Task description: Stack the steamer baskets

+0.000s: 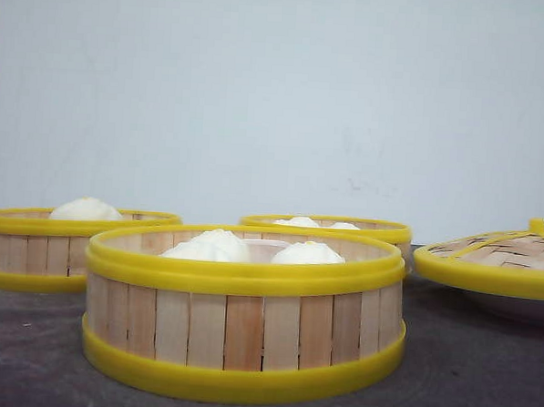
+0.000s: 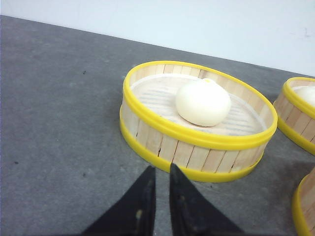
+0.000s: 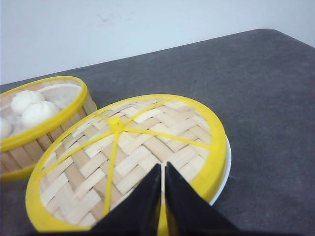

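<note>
Front view: three steamer baskets are counted on the dark table (image 1: 482, 379), none stacked: a near basket (image 1: 243, 334) with three white buns (image 1: 308, 254), a left basket (image 1: 32, 250) with one bun (image 1: 85, 209), and a far basket (image 1: 344, 227) behind. One woven lid (image 1: 502, 261) is seen at the right, resting on a white plate (image 3: 222, 179). The left gripper (image 2: 161, 173) is held just beside the left basket, its jaws nearly closed on nothing. The right gripper (image 3: 162, 169) is poised over the lid, its jaws pressed together and empty.

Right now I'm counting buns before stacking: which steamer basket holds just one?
The left steamer basket, in front of the left pincer, holds a single bun. The front basket and the rear basket each show several.
</note>
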Controlling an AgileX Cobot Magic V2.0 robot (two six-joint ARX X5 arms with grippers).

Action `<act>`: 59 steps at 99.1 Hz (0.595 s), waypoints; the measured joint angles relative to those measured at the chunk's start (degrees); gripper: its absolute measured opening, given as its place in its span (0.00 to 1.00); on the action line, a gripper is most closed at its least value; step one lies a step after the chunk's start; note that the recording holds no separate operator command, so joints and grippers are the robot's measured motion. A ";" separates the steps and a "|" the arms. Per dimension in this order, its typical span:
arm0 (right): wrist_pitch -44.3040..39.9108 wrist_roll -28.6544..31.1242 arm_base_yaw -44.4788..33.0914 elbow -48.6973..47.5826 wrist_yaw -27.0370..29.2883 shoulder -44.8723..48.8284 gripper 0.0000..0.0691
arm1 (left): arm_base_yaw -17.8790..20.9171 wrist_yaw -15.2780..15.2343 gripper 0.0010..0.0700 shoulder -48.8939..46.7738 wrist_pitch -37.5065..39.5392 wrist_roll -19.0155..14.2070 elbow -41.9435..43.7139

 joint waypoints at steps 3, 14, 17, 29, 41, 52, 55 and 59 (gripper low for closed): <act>0.00 0.07 0.00 0.00 0.00 0.00 0.01 | 0.00 -0.02 0.02 0.00 0.00 -0.04 0.00; 0.00 0.22 0.00 0.00 0.00 0.00 0.01 | 0.00 0.00 0.02 0.02 0.02 -0.22 0.00; 0.00 0.24 0.00 0.00 0.00 0.00 0.01 | 0.00 0.00 0.02 0.00 0.04 -0.22 0.00; 0.00 0.26 0.00 0.00 0.00 0.00 0.01 | 0.00 0.00 0.02 0.00 0.07 -0.24 0.00; 0.02 1.22 0.00 0.00 0.00 0.00 0.01 | 0.00 -0.02 0.02 0.00 0.61 -0.68 0.00; 0.04 3.19 0.00 0.24 0.00 0.00 0.01 | 0.00 -0.04 0.02 0.02 1.92 -2.34 0.00; -0.17 3.61 0.00 0.59 0.00 0.02 0.01 | 0.00 -0.04 0.02 0.04 1.90 -2.78 0.07; -0.55 4.17 0.00 1.49 0.00 0.31 0.01 | 0.00 -0.04 0.02 0.26 1.81 -3.52 0.26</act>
